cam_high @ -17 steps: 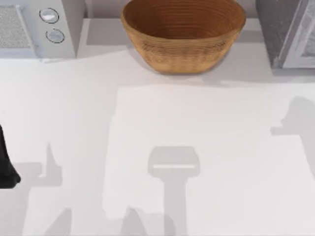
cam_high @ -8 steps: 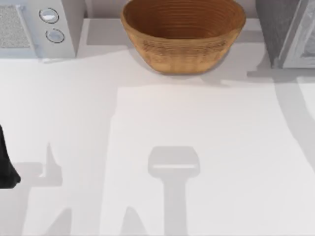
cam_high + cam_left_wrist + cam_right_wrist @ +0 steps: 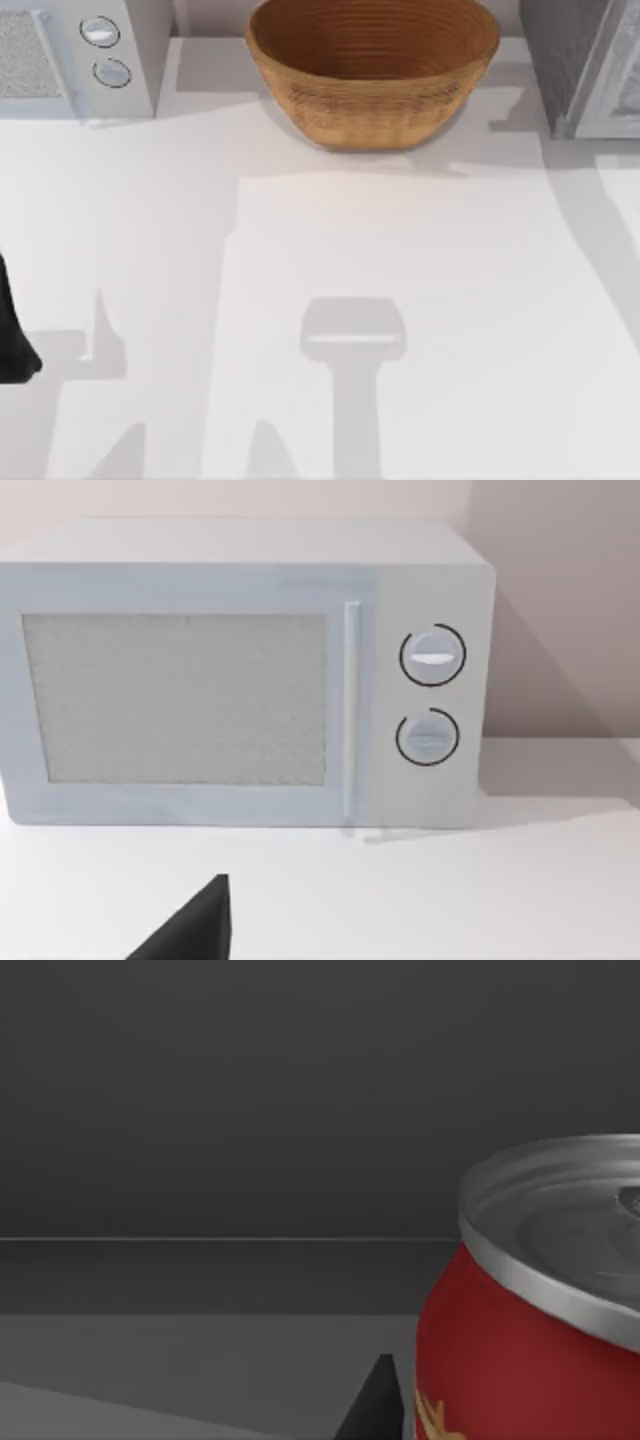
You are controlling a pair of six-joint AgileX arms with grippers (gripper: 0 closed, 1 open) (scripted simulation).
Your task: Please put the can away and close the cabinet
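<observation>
From above, the white table carries a woven basket at 12 o'clock, a pale grey microwave at about 10 o'clock in the far left corner, and a dark grey cabinet at about 2 o'clock in the far right corner. The left arm sits at the table's left edge, near 9 o'clock, as a dark shape half out of sight; whether its fingers are open or shut I cannot tell. Its wrist camera faces the microwave head-on: a speckled door window, a vertical handle and 2 round dials stacked one above the other, with a black finger tip poking into the picture above the tabletop. The right wrist camera looks into a dim grey interior with a flat floor and a back wall. The red can with its silver top stands upright very close to that lens, a yellow mark showing low on its side, and a dark fingertip sits just beside it. Whether the right gripper is clamped on the can I cannot tell.
</observation>
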